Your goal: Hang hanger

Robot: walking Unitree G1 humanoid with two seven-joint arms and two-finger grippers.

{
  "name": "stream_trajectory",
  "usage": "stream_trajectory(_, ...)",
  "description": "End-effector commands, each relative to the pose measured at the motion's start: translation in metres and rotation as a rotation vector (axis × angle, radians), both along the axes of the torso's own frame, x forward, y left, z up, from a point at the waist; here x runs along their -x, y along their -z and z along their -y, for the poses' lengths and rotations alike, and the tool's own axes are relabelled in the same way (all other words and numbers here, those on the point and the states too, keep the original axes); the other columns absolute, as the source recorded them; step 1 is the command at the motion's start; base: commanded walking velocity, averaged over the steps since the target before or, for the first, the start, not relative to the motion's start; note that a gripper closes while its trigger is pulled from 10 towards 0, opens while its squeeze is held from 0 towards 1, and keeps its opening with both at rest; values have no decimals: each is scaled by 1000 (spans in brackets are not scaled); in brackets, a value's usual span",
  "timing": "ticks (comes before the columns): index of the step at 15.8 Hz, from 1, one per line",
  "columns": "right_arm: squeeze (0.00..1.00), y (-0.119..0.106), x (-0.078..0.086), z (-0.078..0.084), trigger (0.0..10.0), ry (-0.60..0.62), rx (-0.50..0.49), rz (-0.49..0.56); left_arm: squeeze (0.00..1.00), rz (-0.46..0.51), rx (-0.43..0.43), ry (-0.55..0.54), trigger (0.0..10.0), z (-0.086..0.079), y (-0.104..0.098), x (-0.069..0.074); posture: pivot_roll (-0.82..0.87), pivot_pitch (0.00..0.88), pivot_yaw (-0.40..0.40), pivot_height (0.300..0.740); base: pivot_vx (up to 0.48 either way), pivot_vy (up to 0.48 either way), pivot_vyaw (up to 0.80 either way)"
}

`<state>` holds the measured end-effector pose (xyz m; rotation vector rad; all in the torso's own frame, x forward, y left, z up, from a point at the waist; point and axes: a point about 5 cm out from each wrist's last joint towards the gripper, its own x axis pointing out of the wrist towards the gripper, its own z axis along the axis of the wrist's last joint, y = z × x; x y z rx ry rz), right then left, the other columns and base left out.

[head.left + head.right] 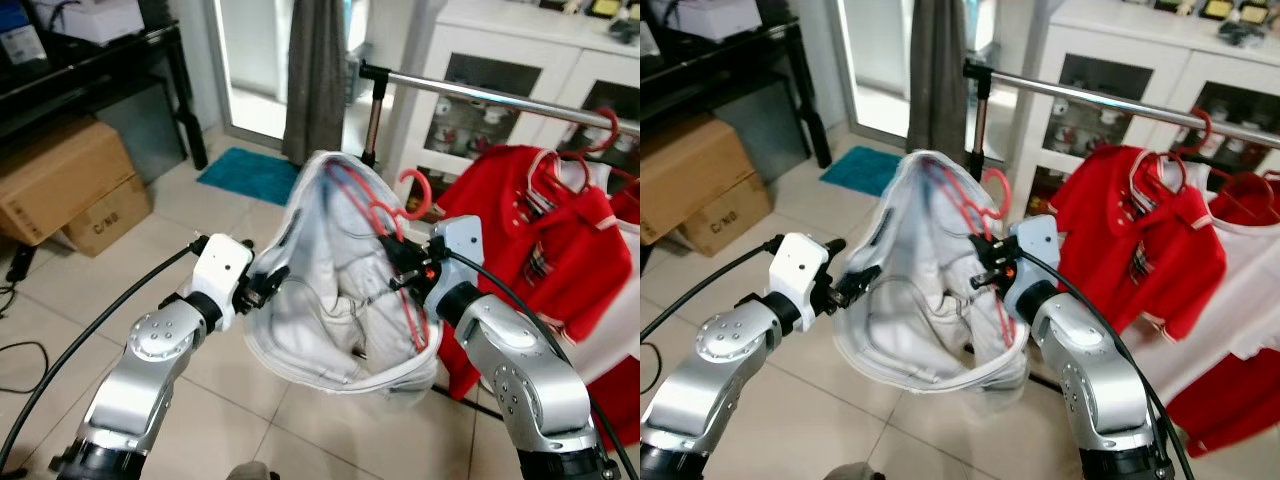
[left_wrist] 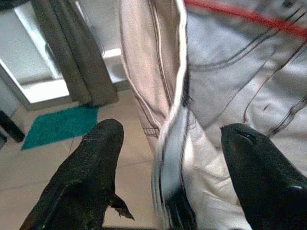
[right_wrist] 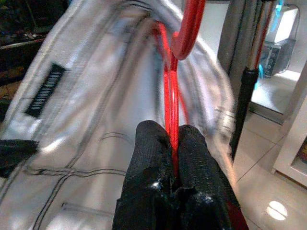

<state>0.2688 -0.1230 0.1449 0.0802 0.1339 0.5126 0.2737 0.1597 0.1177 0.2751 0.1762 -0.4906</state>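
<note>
While the right gripper (image 3: 173,139) pinches the red hanger (image 3: 171,81) tight between its fingers, a white garment (image 1: 335,280) hangs on that hanger in front of the robot — below and near the metal rail (image 1: 500,100). The left gripper (image 2: 168,143) is spread wide astride the garment's edge, seemingly not clamping it. Red shirts (image 1: 540,250) hang on the rail.

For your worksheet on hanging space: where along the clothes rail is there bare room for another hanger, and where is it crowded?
The rail is bare from its upright post to the first red shirt. Beyond that, red hangers and shirts crowd it. The right gripper holds the red hanger below the bare stretch.
</note>
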Motion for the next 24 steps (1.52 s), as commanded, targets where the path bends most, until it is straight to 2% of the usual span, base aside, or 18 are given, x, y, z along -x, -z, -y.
stream_trajectory(1,0,-15,2,-2,0,-28,-25,62,0,26,-11,-20,10000,0,-4,-7,-2,0,-13,740,0,0,0)
stream_trajectory(3,0,-15,3,-2,0,-37,-25,63,0,26,0,-38,10000,-1,-4,-11,-6,0,-11,740,0,0,0)
stream_trajectory(4,0,-16,4,-2,0,-40,-26,65,0,35,3,-57,4627,-3,-2,-14,-9,0,-10,740,0,0,0)
stream_trajectory(5,0,-16,4,-1,0,-42,-26,66,0,42,7,-66,2745,-4,-2,-15,-11,0,-8,740,0,0,0)
stream_trajectory(6,0,-16,4,-1,0,-46,-25,68,0,48,13,-73,0,-6,-1,-16,-11,0,-8,740,0,0,0)
stream_trajectory(17,0,-17,6,-1,0,-76,-18,80,0,-28,97,4,0,0,8,-16,-15,0,-11,740,0,0,0)
stream_trajectory(19,0,-17,6,-3,0,-81,-26,82,0,-73,139,-26,0,-3,13,-16,-14,0,-10,740,0,0,0)
stream_trajectory(24,0,-16,7,-3,0,-91,-21,84,0,-49,188,-77,0,-12,5,-22,-15,0,-8,740,0,0,0)
